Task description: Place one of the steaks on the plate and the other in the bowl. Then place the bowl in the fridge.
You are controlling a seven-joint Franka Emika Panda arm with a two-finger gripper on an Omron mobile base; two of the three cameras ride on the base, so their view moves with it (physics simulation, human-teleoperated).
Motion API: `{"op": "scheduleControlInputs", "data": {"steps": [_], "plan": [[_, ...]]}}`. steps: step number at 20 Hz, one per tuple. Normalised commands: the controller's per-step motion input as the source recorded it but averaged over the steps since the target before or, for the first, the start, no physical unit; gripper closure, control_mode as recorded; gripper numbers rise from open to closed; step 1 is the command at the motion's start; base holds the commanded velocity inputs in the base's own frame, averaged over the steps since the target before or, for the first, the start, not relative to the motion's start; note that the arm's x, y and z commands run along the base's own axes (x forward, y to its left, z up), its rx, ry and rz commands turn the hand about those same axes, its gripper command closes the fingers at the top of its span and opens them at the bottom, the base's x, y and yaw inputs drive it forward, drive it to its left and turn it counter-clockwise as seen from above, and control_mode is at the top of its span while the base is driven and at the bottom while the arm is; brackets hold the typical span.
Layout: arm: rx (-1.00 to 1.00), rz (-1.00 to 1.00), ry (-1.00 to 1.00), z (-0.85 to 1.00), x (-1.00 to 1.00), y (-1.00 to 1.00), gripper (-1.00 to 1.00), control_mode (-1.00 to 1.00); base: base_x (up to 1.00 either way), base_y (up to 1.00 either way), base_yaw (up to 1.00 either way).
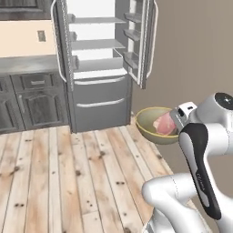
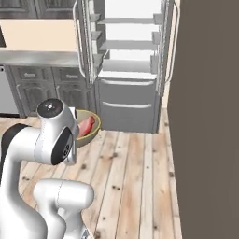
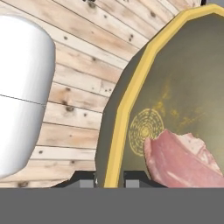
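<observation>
Bowl (image 3: 175,87) rim sits pinched between the narrow fingers (image 3: 109,180), steak (image 3: 183,162) inside.

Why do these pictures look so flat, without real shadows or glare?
They are rendered: in the left base view the fridge and bowl are evenly lit and slightly soft; in the hand view the bowl rim looks faceted, and the steak has no shine.

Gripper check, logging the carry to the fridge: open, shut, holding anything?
Gripper: shut on the bowl rim, one finger each side; steak inside.
</observation>
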Motion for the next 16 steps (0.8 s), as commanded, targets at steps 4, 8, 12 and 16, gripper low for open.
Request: {"op": "scheduleControlInputs", "data": {"steps": [4, 8, 12, 16], "plan": [[0.00, 0.00, 0.00, 0.00, 0.00, 0.00, 1.00, 1.00, 0.82, -0.28, 0.00], [0.00, 0.00, 0.00, 0.00, 0.00, 0.00, 1.00, 1.00, 0.72, 0.00, 0.00], [0.00, 0.00, 0.00, 0.00, 0.00, 0.00, 1.00, 1.00, 0.70, 0.00, 0.00], [0.00, 0.00, 0.00, 0.00, 0.00, 0.00, 1.00, 1.00, 0.69, 0.00, 0.00]]}}
